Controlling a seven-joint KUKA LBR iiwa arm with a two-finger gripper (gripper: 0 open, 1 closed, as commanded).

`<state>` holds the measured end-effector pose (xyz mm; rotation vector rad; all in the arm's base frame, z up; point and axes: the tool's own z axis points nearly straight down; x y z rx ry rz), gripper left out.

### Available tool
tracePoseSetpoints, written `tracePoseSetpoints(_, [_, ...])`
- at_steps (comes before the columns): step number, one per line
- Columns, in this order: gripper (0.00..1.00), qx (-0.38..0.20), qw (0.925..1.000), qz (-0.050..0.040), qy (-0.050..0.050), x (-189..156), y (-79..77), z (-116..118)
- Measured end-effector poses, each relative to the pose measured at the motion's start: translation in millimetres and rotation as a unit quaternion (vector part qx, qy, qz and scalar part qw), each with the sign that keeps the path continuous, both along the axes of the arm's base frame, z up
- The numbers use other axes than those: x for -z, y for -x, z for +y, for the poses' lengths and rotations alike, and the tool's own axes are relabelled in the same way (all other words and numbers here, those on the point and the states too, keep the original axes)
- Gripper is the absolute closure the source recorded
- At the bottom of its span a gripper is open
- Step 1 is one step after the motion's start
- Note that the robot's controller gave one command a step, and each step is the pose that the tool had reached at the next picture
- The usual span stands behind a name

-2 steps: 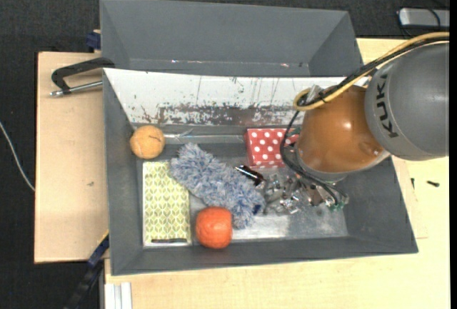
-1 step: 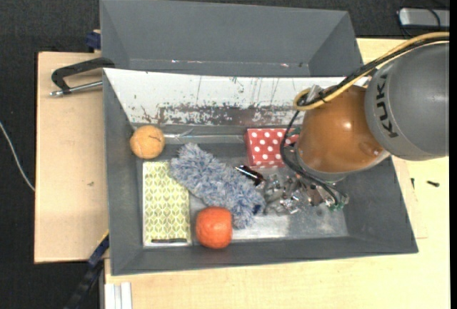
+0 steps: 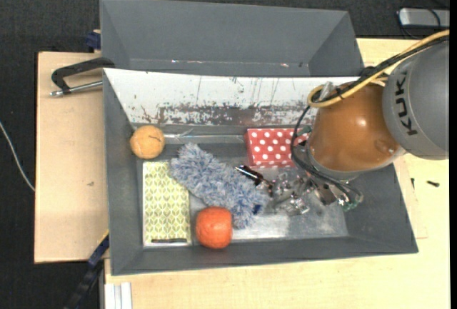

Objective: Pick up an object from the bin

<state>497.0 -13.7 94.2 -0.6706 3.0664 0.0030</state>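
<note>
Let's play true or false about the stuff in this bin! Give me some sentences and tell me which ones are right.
1. The red ball lies right beside the green patterned box. True.
2. The spotted box is blue. False: it is red with white dots.
3. The fluffy cloth lies near the middle of the bin. True.
4. The tan ball sits at the view's right. False: it sits at the left, near the back wall.
5. The gripper hangs over the green patterned box. False: it is on the right, next to the fluffy cloth.
</note>
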Motion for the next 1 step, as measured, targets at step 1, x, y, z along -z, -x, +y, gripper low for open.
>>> tracePoseSetpoints(1, [1.00, -0.045, 0.9990, -0.0023, 0.001, -5.4, -2.9, -3.0])
